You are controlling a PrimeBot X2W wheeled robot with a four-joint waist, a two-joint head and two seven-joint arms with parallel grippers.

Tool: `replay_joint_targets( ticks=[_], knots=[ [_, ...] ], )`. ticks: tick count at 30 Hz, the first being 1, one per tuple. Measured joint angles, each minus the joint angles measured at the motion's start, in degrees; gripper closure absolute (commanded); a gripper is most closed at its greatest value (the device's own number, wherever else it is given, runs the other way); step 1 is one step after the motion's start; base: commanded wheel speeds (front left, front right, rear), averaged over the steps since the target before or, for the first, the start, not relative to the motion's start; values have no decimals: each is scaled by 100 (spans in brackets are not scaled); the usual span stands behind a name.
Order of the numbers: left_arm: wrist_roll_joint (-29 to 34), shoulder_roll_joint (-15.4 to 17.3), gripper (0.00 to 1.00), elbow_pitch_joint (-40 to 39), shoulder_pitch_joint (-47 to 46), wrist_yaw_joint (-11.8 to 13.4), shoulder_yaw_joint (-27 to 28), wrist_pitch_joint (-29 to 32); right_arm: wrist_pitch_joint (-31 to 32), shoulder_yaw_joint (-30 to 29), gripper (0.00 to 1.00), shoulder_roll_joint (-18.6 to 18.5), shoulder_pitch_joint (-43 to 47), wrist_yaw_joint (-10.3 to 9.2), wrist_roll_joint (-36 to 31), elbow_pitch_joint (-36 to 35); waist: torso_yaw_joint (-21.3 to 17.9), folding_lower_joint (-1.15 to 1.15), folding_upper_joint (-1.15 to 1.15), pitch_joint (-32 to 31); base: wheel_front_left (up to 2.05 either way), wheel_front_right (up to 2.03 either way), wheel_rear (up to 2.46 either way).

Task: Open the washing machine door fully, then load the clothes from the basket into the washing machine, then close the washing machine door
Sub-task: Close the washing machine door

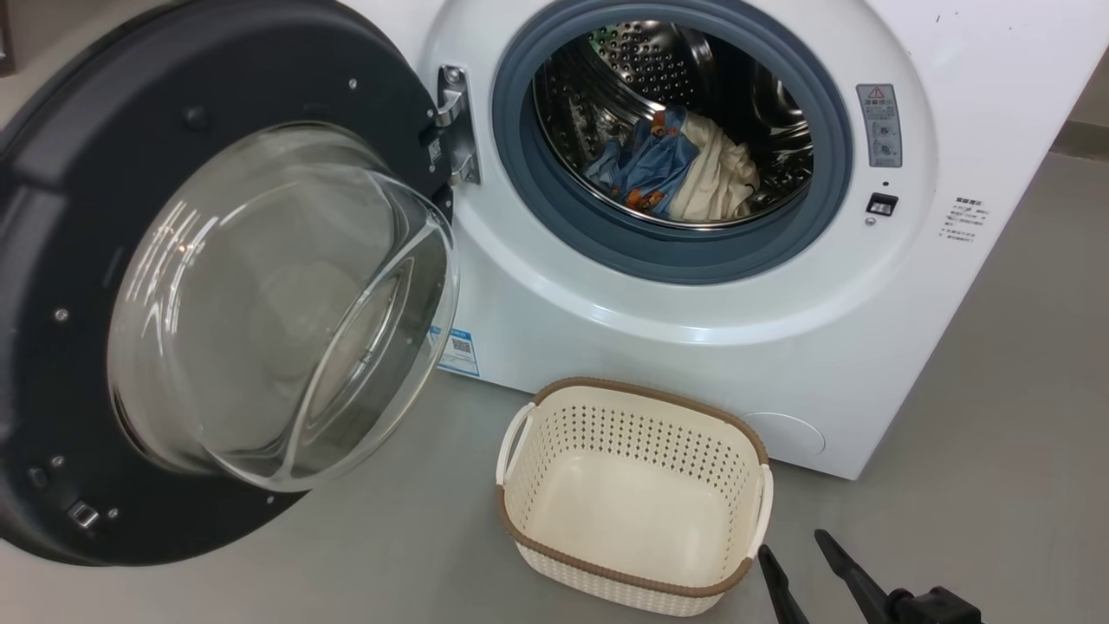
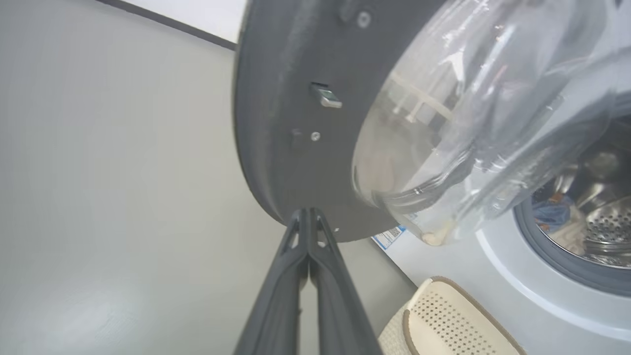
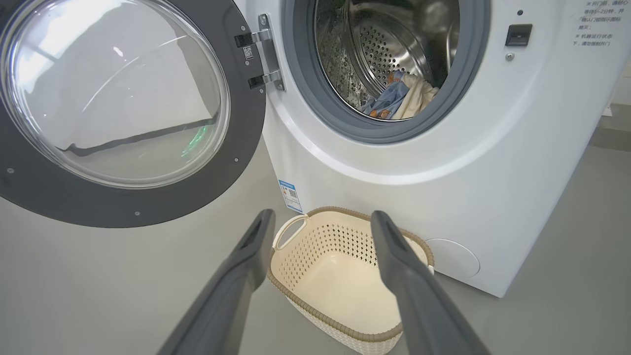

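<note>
The washing machine [image 1: 693, 347] stands with its black door [image 1: 217, 277] swung out to the left, glass bowl facing me. The clothes [image 1: 671, 169], light blue with cream, lie inside the steel drum; they also show in the right wrist view as the clothes [image 3: 399, 96]. The cream basket [image 1: 632, 494] sits on the floor before the machine with nothing in it. My right gripper [image 1: 793, 550] is open at the basket's right side, and its fingers [image 3: 246, 256] frame the basket [image 3: 340, 286]. My left gripper [image 2: 308, 214] is shut, its tips at the door's lower edge [image 2: 296, 162].
Grey floor [image 1: 996, 390] spreads to the right of the machine and in front of the basket. A blue label [image 1: 457, 351] is stuck low on the machine's front. The door latch socket [image 1: 881, 204] sits right of the opening.
</note>
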Motion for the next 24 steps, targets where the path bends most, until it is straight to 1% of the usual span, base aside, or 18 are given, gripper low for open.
replay_joint_targets(
  ticks=[5, 8, 9, 10, 11, 12, 13, 15, 18, 23, 24],
  knots=[
    [-688, -3, 100, 25, -16, -208, 746, -1, 0, -1, 0, 0, 60, 0, 0, 0, 51, 0, 0, -2, 0, 0, 0],
    [-1007, -12, 100, 135, -125, -425, 1172, -1, 0, -1, 0, 0, 61, 0, 0, -1, 87, 0, 0, 2, 0, 0, 0],
    [-1007, -12, 100, 135, -125, -425, 1172, -1, 0, -1, 0, 0, 61, 0, 0, -1, 87, 0, 0, 2, 0, 0, 0],
    [-1211, -12, 100, 218, -297, -582, 1459, -2, 0, 3, 0, 2, 62, 0, 0, -2, 106, 0, 0, 3, 0, 0, 0],
    [-1391, -7, 100, 274, -415, -650, 1601, -2, 0, 5, 0, 3, 63, 0, 0, -2, 112, 0, 0, 8, 0, 0, 0],
    [-1581, 9, 100, 326, -538, -694, 1744, -1, 0, 9, 0, 5, 63, 0, 0, -1, 114, 0, 0, 12, 0, 0, 0],
    [-1581, 9, 100, 326, -538, -694, 1744, -1, 0, 9, 0, 5, 63, 0, 0, -1, 114, 0, 0, 12, 0, 0, 0],
    [-2040, 85, 100, 407, -818, -701, 2081, 60, 0, 18, 0, 9, 64, 0, 0, -1, 110, 0, 0, 15, 0, 0, 0],
    [-2674, 428, 100, 616, -1234, -712, 2492, 446, 0, 47, 0, 15, 64, 0, 2, 1, 99, 0, 0, 31, 0, 0, 0],
    [-3843, 1146, 100, 1362, -2035, -937, 3063, 1287, 0, 138, 0, 7, 60, 0, 4, 19, 37, 0, 0, 89, 0, 0, 0],
    [-3968, 1279, 100, 1521, -2155, -980, 3095, 1462, 0, 166, 0, 1, 58, 0, 10, 23, 17, 0, 0, 108, 0, 0, 0]
  ],
)
